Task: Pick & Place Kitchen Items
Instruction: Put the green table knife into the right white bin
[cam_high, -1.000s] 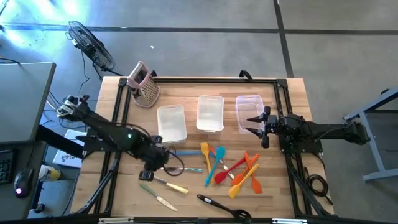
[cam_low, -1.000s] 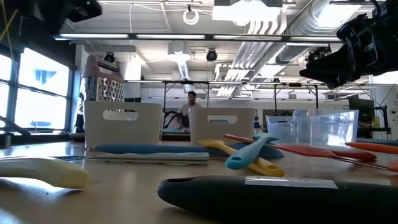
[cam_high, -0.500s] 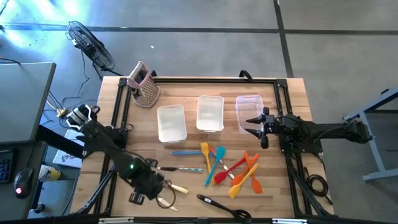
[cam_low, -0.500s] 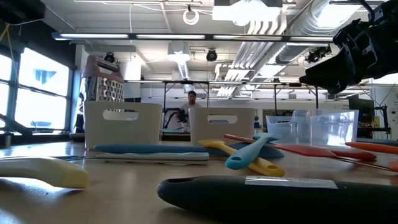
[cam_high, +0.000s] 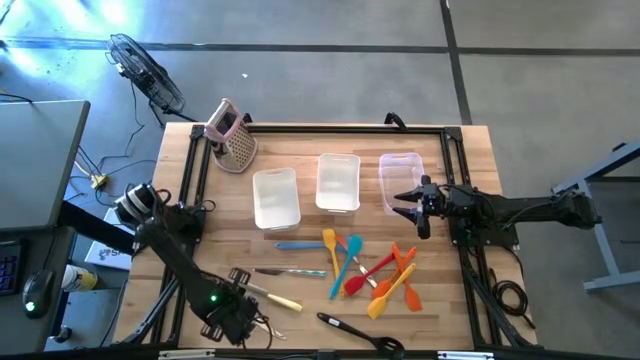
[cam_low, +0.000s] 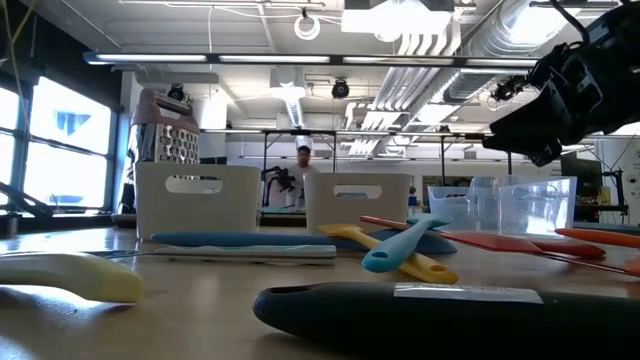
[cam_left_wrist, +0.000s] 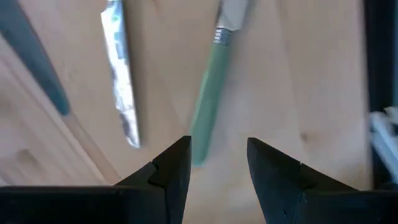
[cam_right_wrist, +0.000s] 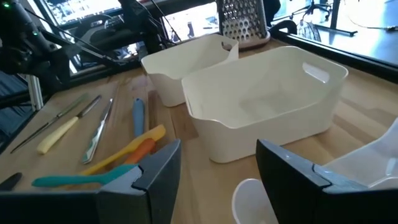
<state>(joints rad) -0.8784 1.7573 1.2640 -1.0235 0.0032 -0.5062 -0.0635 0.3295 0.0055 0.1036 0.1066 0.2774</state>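
Orange, red, blue and yellow spatulas (cam_high: 375, 272) lie on the wooden table right of centre. A black ladle (cam_high: 358, 332) lies by the near edge, and a yellow-handled knife (cam_high: 275, 299) and a metal knife (cam_high: 290, 271) lie left of centre. My left gripper (cam_high: 238, 320) is open and low near the table's near edge. Its fingers stand above a green-handled knife (cam_left_wrist: 207, 109) that lies flat beside a metal blade (cam_left_wrist: 121, 87), and it touches neither. My right gripper (cam_high: 412, 200) is open and empty, held above the rightmost bin (cam_high: 400, 170).
Three rectangular bins (cam_high: 338, 182) stand in a row at the table's middle back. A metal box grater with a pink handle (cam_high: 232, 135) stands at the far left corner. A dark frame rail (cam_high: 190, 190) runs along the table's sides. A person (cam_low: 303, 160) shows far off in the room.
My left gripper has swung from the table's middle left toward the near edge, ending low over the green-handled knife. The knives and spatulas lie where they were.
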